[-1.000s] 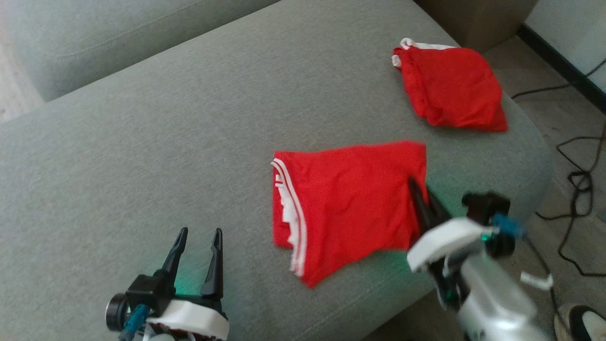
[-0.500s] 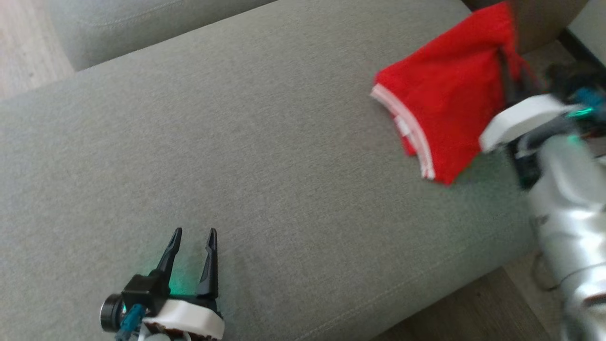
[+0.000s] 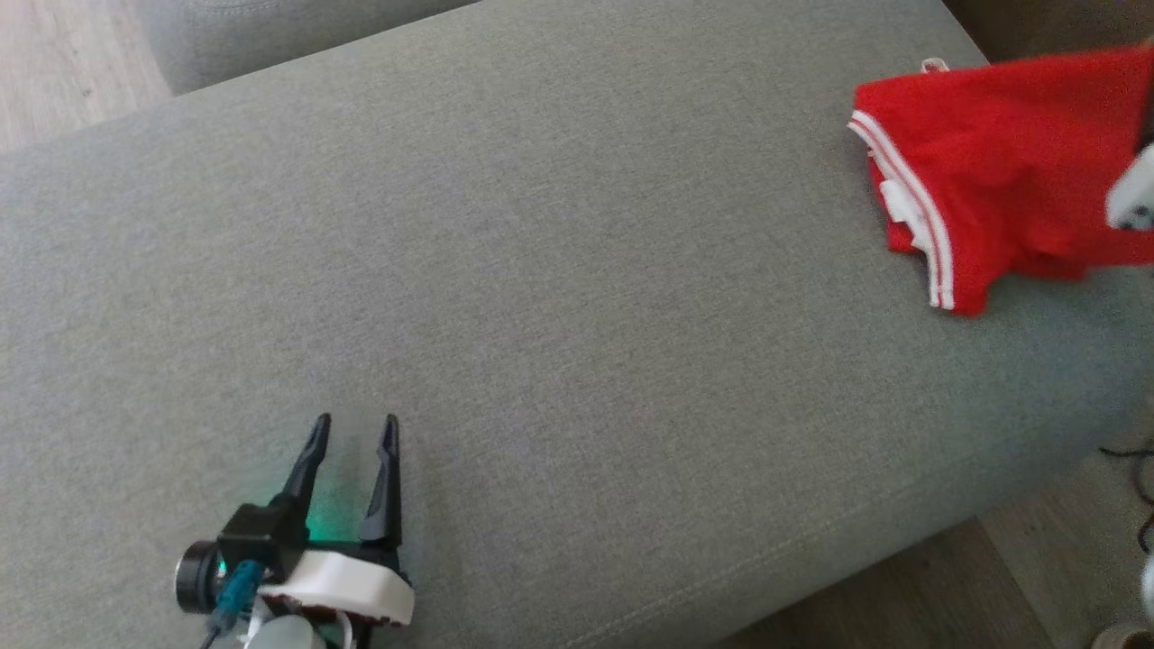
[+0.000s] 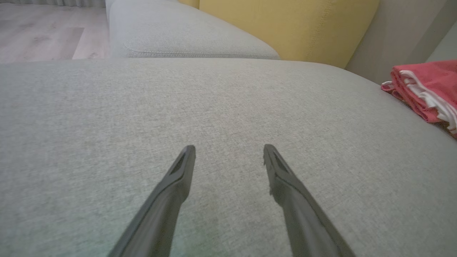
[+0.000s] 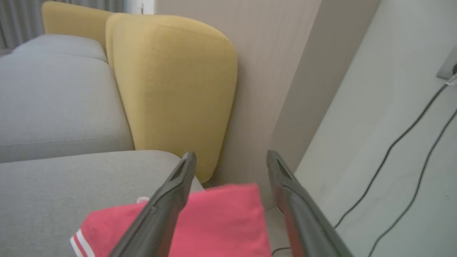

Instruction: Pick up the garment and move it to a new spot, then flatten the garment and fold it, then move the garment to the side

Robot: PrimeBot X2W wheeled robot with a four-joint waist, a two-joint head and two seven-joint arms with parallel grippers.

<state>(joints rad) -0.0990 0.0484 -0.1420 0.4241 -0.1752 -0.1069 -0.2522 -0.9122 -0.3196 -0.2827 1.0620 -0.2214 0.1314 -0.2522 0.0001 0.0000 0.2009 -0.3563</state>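
The garment, red shorts with white stripes along one edge, lies folded at the far right end of the grey sofa seat. It also shows at the right edge of the left wrist view. My right gripper hangs open just above it, and the red cloth lies loose below its spread fingers. The white shell of my right wrist overlaps the garment's right side. My left gripper rests open over bare cushion at the near left, nothing between its fingers.
A yellow backrest stands behind the seat's end, with a beige wall and black cables to its right. A second grey seat cushion lies further along. Wood floor shows past the sofa, and the seat's front edge drops off.
My right gripper carried the garment from the middle of the seat up to its far right end, then opened and let it go. The head camera shifted. My left gripper moved a little and stayed open.
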